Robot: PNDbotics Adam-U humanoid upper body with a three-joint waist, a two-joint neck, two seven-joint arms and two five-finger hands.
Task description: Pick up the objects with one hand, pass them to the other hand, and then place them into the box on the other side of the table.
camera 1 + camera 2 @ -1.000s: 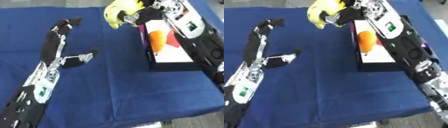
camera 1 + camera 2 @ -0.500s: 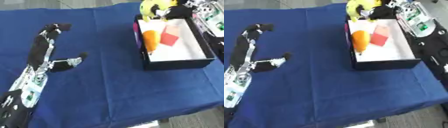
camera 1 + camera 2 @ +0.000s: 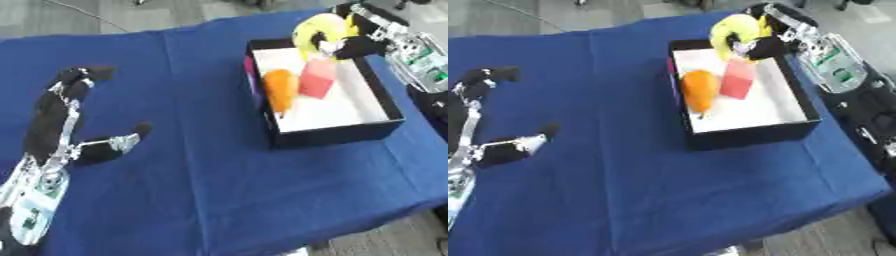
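My right hand [image 3: 366, 41] is over the far end of the black box [image 3: 385, 122], fingers curled round a round yellow plush toy [image 3: 315, 31]. Inside the box's white floor lie an orange fruit-shaped thing [image 3: 279, 90] and a pink-red block [image 3: 317, 80], side by side. My left hand [image 3: 68, 117] hovers over the blue cloth at the left, fingers straight and thumb [image 3: 124, 142] spread, holding nothing.
A blue cloth [image 3: 192, 190] covers the whole table. The table's front edge runs along the bottom right, with grey floor beyond. The box stands at the right side, near the table's right edge.
The view has shifted. My right hand has carried the yellow object from left of the box to above its far end. The left hand stays above the cloth.
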